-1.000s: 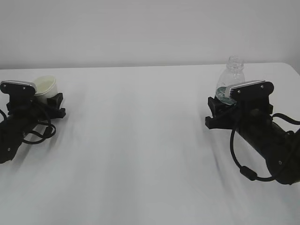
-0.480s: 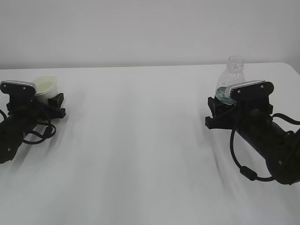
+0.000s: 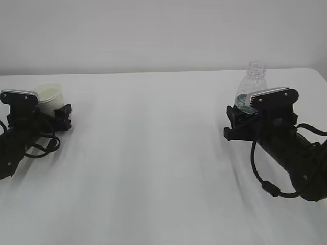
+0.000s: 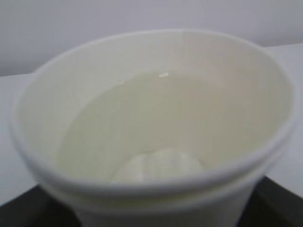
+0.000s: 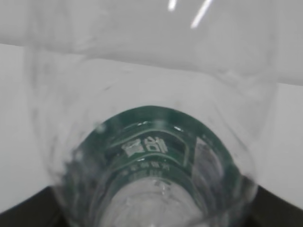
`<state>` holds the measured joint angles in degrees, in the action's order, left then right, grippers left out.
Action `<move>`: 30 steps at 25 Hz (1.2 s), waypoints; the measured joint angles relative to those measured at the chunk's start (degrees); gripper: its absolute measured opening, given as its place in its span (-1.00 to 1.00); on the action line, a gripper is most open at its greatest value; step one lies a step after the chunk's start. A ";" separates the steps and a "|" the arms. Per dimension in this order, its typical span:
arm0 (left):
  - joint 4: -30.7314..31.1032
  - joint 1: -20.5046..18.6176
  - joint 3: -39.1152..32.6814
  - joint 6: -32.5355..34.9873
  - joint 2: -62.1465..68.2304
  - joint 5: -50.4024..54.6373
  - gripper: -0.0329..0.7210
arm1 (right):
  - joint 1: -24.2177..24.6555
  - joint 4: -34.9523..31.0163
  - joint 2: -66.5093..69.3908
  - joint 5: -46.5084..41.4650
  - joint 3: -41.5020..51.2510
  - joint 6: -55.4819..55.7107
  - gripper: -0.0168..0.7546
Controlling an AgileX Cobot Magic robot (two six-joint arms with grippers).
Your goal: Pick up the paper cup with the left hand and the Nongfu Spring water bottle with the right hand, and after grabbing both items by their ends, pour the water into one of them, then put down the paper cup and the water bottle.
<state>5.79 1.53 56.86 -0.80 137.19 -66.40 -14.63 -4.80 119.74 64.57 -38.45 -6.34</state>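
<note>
Your left hand lies low at the far left of the table, and the paper cup stands upright between its jaws, water showing inside; the jaws look spread, though whether they touch the cup you cannot tell. Your right hand at the right closes around the base of the upright Nongfu Spring water bottle. Each item sits between its own gripper's jaws, so retreat toward yourself.

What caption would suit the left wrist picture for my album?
Looking down into a pale paper cup holding clear water, white table behind.
</note>
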 joint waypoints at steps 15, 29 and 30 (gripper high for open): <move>0.00 0.00 -10.25 -0.14 -7.13 0.13 0.65 | 0.00 0.00 0.00 0.00 0.00 0.00 0.23; 3.29 0.00 -18.57 -0.14 -15.40 0.26 0.65 | 0.00 0.00 0.00 0.00 0.00 0.00 0.23; 3.57 0.00 -19.03 -0.14 -15.80 0.26 0.65 | 0.00 0.00 0.00 0.00 0.00 0.20 0.23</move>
<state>9.35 1.53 37.83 -0.94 121.39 -66.13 -14.63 -4.80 119.74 64.57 -38.45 -6.14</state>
